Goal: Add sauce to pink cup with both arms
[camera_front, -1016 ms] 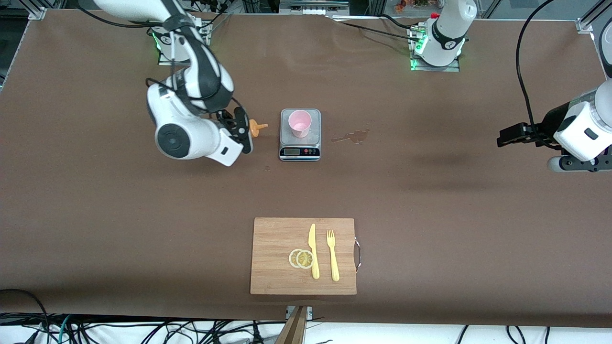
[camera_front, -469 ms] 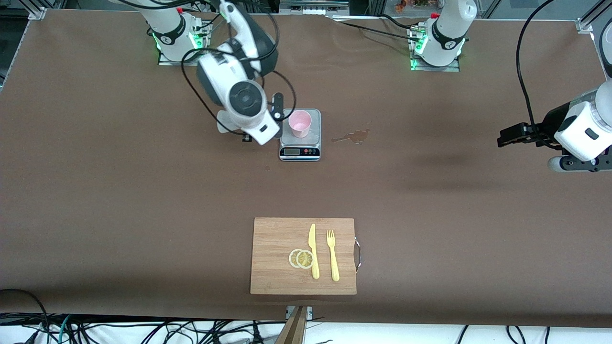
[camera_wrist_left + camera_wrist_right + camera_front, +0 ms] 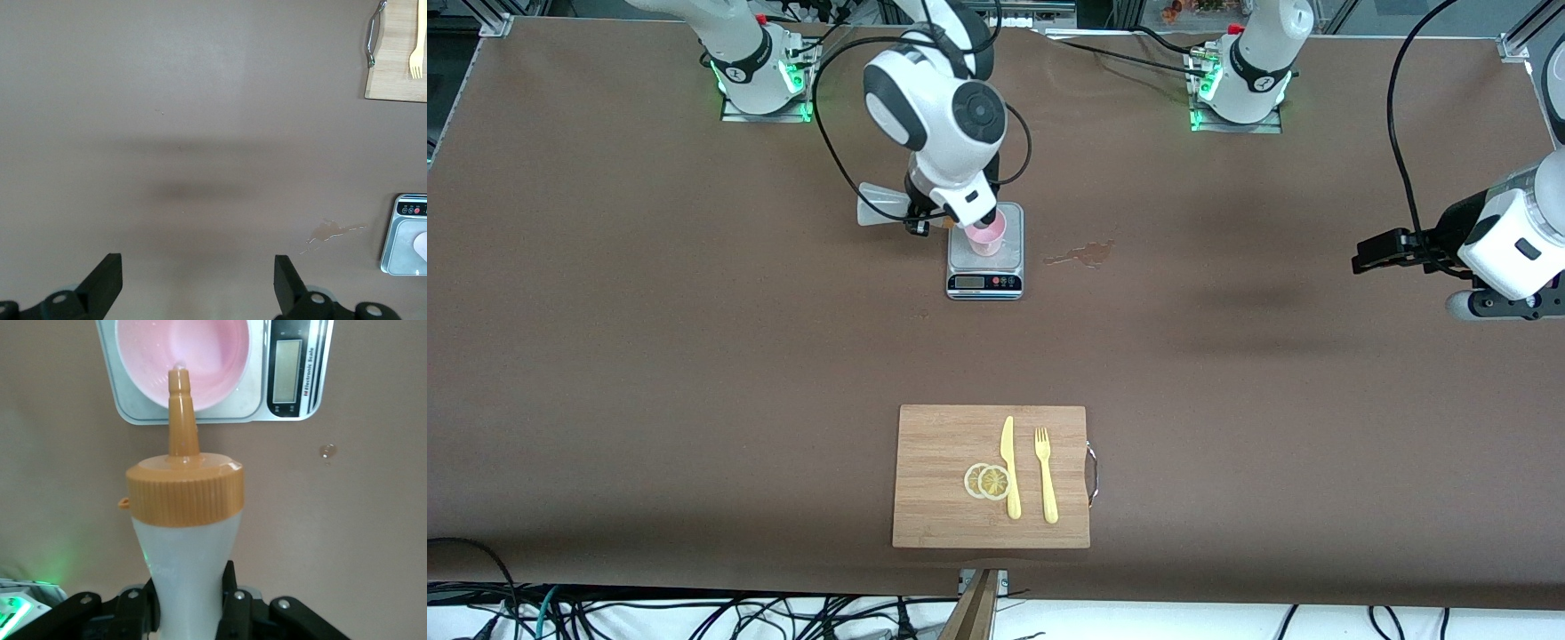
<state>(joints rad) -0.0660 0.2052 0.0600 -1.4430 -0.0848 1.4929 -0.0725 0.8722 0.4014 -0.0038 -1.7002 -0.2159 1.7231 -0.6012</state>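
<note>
The one bit of writing I can make out is on the scale (image 3: 293, 370): "Electronic Scale" runs along the edge of its black panel, next to a blank grey display. In the front view the same panel shows small buttons, some red, and it sits on the side of the scale nearer the front camera.

The pink cup (image 3: 987, 238) stands on the scale's steel platform, roughly midway between the two arm bases. The right arm reaches out from its base and bends down over the scale, wrist turned so the right pincer (image 3: 190, 603) sits over the worktop (image 3: 694, 356) just beside the scale. It is clamped on the sauce (image 3: 183, 540), gripping the whitish body near the cap, with the orange nozzle tip over the cup's opening.

The left arm waits at its own end of the worktop, well apart from the scale, its forearm level and the left pincer (image 3: 193, 290) held over bare brown surface with its fingers spread wide and nothing between them.

Nearer the front camera lies a wooden cutting board (image 3: 943, 516) carrying a yellow knife (image 3: 1009, 467), a yellow fork (image 3: 1046, 474) and two lemon slices (image 3: 987, 481). A wet spill (image 3: 1083, 255) marks the worktop beside the scale.
</note>
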